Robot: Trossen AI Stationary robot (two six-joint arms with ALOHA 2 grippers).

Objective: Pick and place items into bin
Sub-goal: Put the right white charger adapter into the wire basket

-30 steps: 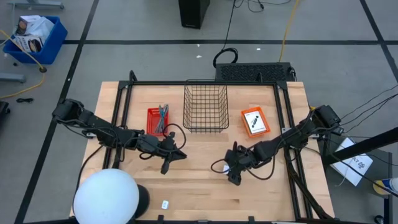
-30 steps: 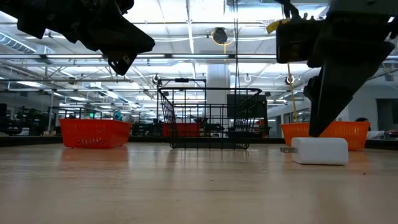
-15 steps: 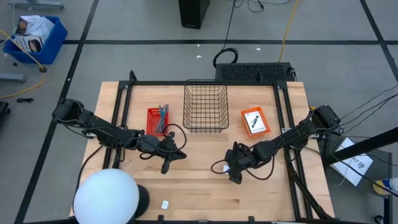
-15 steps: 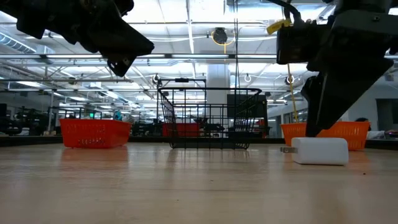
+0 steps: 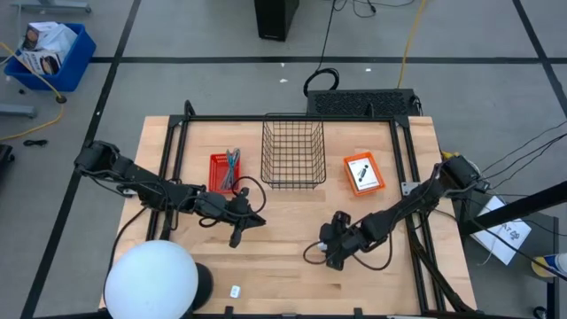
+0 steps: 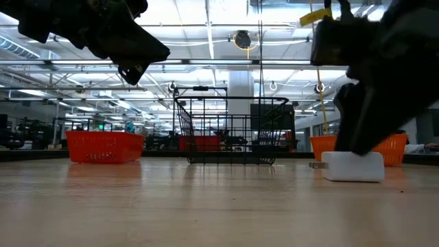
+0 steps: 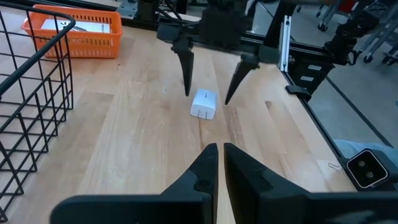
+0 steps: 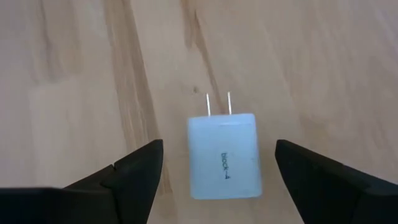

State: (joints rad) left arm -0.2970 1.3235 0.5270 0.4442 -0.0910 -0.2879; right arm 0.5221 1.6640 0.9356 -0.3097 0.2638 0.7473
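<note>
Two arms share the wooden table [image 5: 292, 283], but only one is busy. The right gripper [image 8: 214, 163] is low over a small white plug-in charger block [image 8: 222, 155], its fingers spread wide with one on each side of the block and neither touching it. The block lies flat on the wood in the near-middle of the table, right of centre, its two metal prongs [image 8: 217, 103] pointing away from the wrist; in the left wrist view it shows as a white block [image 7: 204, 103] between the two dark fingers of the right arm. It looks like a rigid, light plastic shell with smooth and likely slippery faces, so the safest hold is probably across its two flat side walls at mid-body, well clear of the thin prongs, which could bend or let it twist. Because it is low and flat, the fingertips would need to reach nearly to the wood before closing. The left gripper [image 7: 217, 163] hangs above the table left of centre, its fingers pressed almost together and holding nothing. A black wire basket [image 5: 292, 155] stands at the far middle, well apart from the block. Beside it sit a red tray [image 5: 224, 171] on the left and an orange tray [image 5: 363, 173] on the right. Another tiny white block [image 5: 235, 291] rests near the front edge.
</note>
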